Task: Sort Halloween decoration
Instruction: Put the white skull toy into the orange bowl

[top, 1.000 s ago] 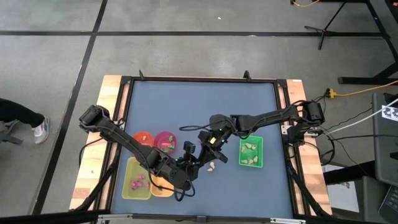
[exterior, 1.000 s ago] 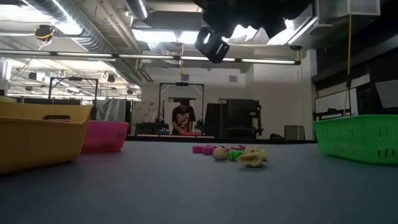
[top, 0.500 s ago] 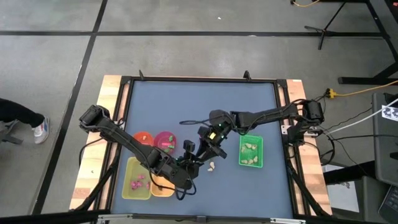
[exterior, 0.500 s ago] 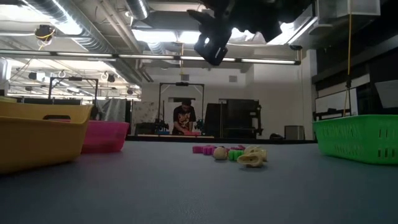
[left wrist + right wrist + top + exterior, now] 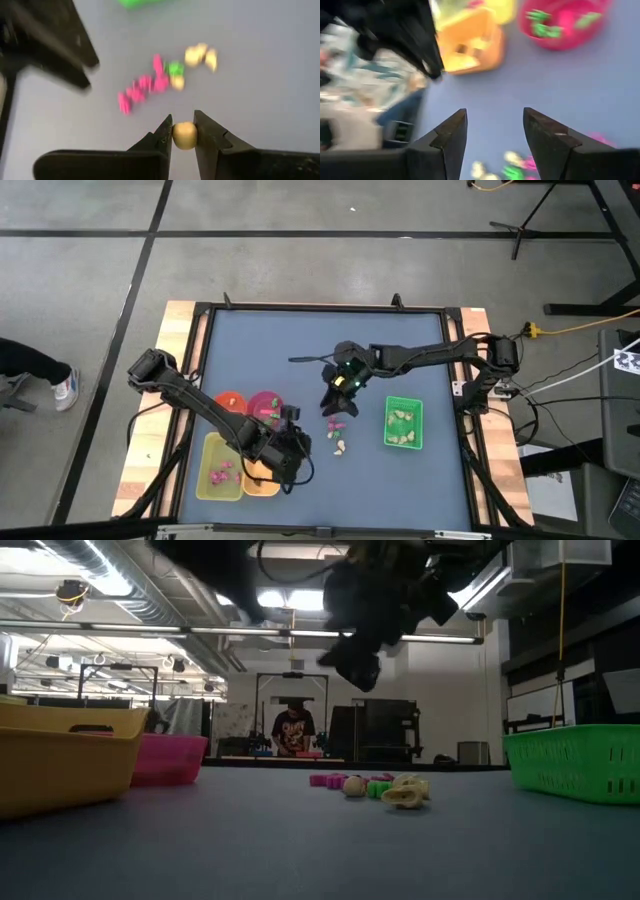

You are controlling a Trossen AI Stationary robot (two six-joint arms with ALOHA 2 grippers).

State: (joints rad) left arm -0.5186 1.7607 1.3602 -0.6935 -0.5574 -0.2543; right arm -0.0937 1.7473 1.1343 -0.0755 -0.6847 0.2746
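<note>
Left gripper (image 5: 184, 131): its two dark fingers pinch a small round cream-yellow ball trinket (image 5: 184, 135); in the high view this gripper (image 5: 289, 442) hangs above the near left part of the table, just beside the bowls and clear of the loose pile.
Right gripper (image 5: 495, 131): fingers spread wide with nothing between them; in the high view it (image 5: 338, 390) hovers near the table's middle, just above the far end of the loose pile.
Unsorted Halloween decoration (image 5: 338, 436): a small cluster of magenta, green and cream-white trinkets lies on the blue tabletop (image 5: 320, 340) between the bowls and the green tray; the low view shows the same heap (image 5: 372, 786), low and close-packed. The exact count cannot be told.
Green rectangular plastic tray (image 5: 404, 425): holds several cream-white pieces; sorted.
Yellow rectangular plastic tray (image 5: 220, 470): holds a few magenta pieces; sorted.
Pink round bowl (image 5: 264, 405): holds green pieces, seen more plainly in the right wrist view (image 5: 562, 22); sorted.
Orange round bowl (image 5: 229, 402): contents too small to make out.
Second orange container (image 5: 470, 42): sits beside the yellow tray; dark bits inside, kind unclear.
Progress, judged: well under way, each colour already has a home, one ball is in transit, and roughly a handful of pieces remain on the table.
Remaining, judged: deliver the held ball, then clear the cluster piece by piece.
</note>
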